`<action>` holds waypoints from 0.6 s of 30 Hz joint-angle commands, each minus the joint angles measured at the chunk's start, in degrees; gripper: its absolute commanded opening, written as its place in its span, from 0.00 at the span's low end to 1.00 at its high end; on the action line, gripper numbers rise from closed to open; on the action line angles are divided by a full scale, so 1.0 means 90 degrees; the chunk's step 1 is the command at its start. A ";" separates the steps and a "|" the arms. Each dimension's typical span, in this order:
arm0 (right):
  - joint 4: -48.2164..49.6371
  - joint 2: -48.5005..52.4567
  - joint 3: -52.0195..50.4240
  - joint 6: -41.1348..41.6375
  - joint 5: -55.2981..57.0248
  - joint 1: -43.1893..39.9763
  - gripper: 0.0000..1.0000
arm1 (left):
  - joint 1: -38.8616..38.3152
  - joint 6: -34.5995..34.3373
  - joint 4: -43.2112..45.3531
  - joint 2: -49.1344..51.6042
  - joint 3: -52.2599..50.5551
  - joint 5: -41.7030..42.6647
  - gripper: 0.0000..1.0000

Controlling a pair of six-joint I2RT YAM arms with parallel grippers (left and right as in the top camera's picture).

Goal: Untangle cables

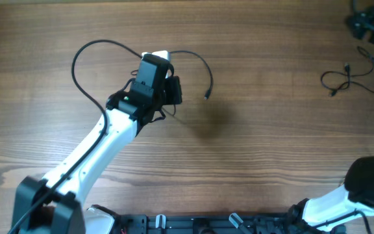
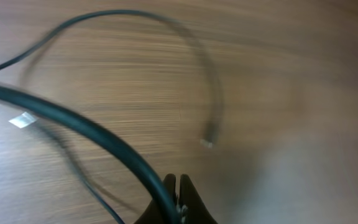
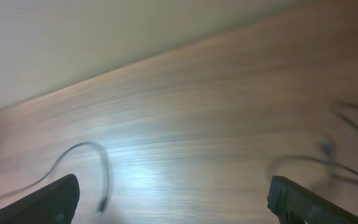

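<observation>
One thin black cable [image 1: 83,55] loops on the wooden table at upper left and arcs right to a small plug end [image 1: 208,96]. My left gripper [image 1: 173,91] sits over its middle. In the left wrist view the jaws [image 2: 179,190] are shut with this cable [image 2: 73,121] running into them, and the plug [image 2: 207,143] lies beyond. A second thin cable [image 1: 346,77] lies loosely tangled at the far right. My right gripper [image 3: 185,205] is open and empty above the table, with a cable end [image 3: 102,202] to its left and another cable [image 3: 328,158] to its right.
My right gripper is at the top right corner. The right arm's body [image 1: 369,188] is at the bottom right, and a black rail [image 1: 206,224] runs along the front edge. A shiny metal plug is at the held cable's other end.
</observation>
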 commanded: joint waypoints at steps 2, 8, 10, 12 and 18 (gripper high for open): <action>-0.0478 -0.0238 0.0027 -0.0942 -0.1171 0.0945 1.00 | -0.0024 0.1899 0.0078 -0.1362 0.0036 0.1685 0.04; -0.0738 -0.0238 0.0027 -0.0835 -0.1778 0.2186 1.00 | -0.0024 0.1950 0.0070 -0.3021 0.0036 0.1681 0.04; -0.0772 -0.0238 0.0027 -0.1824 -0.1783 0.2596 1.00 | -0.0024 0.1953 0.0080 -0.3483 0.0036 0.1683 0.04; -0.0811 -0.0238 0.0027 -0.2494 -0.1787 0.2851 1.00 | -0.0024 0.1955 0.0080 -0.3752 0.0036 0.1741 0.04; -0.1056 -0.0238 0.0022 -0.5450 -0.1785 0.3932 1.00 | -0.0024 0.1955 0.0355 -0.4044 0.0036 0.2834 0.04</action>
